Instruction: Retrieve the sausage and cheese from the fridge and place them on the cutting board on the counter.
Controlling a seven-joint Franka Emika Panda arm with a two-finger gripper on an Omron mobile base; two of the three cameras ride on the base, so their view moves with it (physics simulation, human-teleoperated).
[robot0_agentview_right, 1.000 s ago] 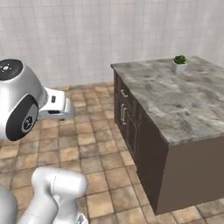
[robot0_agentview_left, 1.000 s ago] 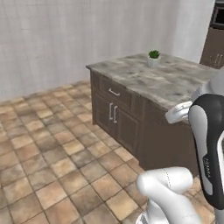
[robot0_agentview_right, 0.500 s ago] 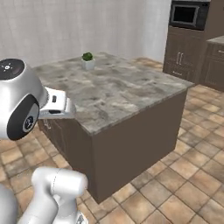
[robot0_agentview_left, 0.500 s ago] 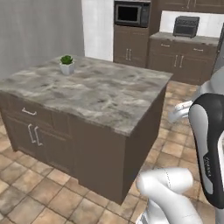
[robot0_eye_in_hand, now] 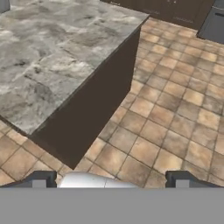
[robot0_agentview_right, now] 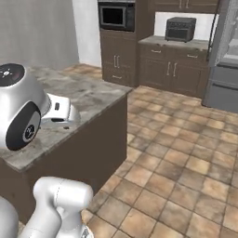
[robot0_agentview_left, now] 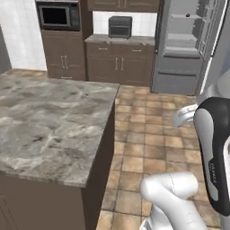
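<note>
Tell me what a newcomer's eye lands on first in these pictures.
The large grey-beige marbled stone island counter over dark brown cabinets fills the left foreground. Beyond the tan tiled floor, the tall grey fridge stands at the back right with its door open, showing shelves inside. Left of it, a black microwave sits built into the dark cabinets.

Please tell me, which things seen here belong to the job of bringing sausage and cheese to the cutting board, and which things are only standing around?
For the job:
- fridge, door open
- gripper, open and empty

Just standing around:
- island counter
- microwave
- toaster oven
- brown cabinets
</note>
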